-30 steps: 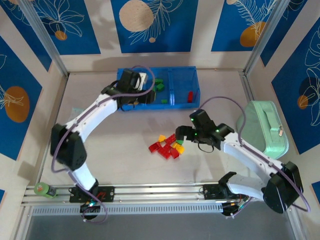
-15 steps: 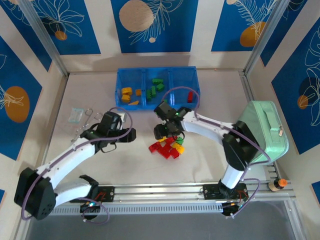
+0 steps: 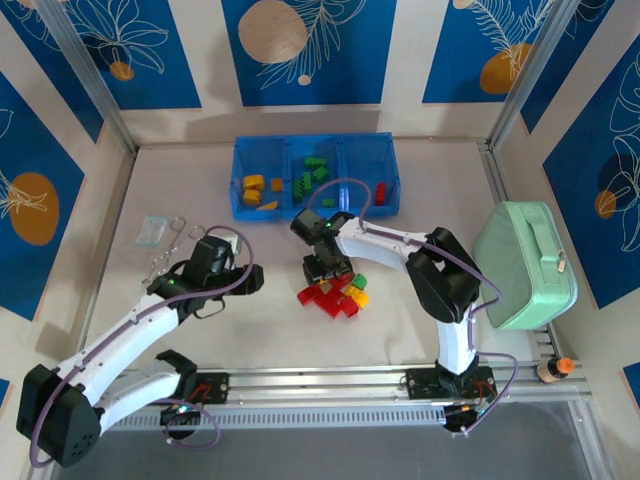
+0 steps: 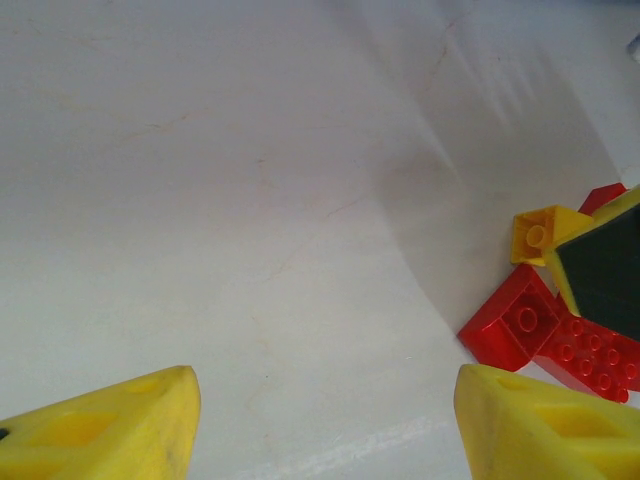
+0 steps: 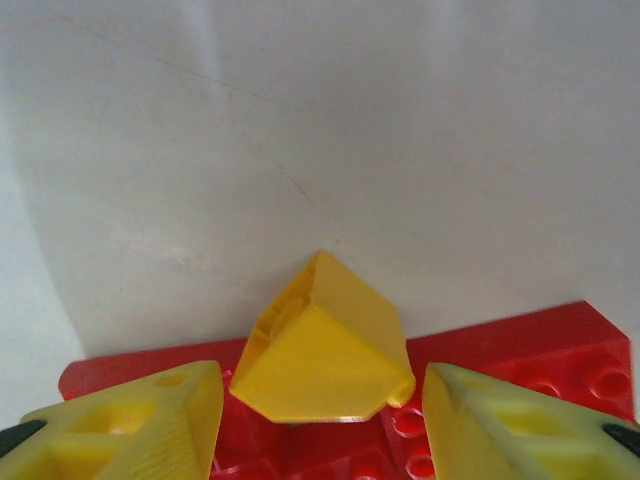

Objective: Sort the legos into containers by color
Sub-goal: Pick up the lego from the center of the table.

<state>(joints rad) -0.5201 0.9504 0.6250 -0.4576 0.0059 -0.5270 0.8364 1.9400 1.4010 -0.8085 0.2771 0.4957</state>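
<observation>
A pile of red, yellow and green legos (image 3: pixel 340 296) lies mid-table. My right gripper (image 3: pixel 322 272) is low over the pile's left end. Its fingertips (image 5: pixel 135 420) flank a yellow sloped brick (image 5: pixel 325 355) that rests on red bricks (image 5: pixel 560 350), and a sliver of gap shows on each side. My left gripper (image 3: pixel 256 282) stands open over bare table left of the pile, with nothing between its fingers (image 4: pixel 100 435). Past its right finger lie a red brick (image 4: pixel 512 325) and a yellow brick (image 4: pixel 540 232). The blue containers tray (image 3: pixel 315 145) holds orange, green and red bricks in separate compartments.
A mint-green zipped case (image 3: pixel 525 262) sits at the right edge. A small clear packet (image 3: pixel 152 230) and scissors-like metal tools (image 3: pixel 172 240) lie at the left. A metal rail (image 3: pixel 320 382) runs along the near edge, and blue patterned walls enclose the table.
The left arm has pulled back from the tray to the table left of the pile. The right gripper has swung leftwards over the pile and its jaws have narrowed around the yellow brick.
</observation>
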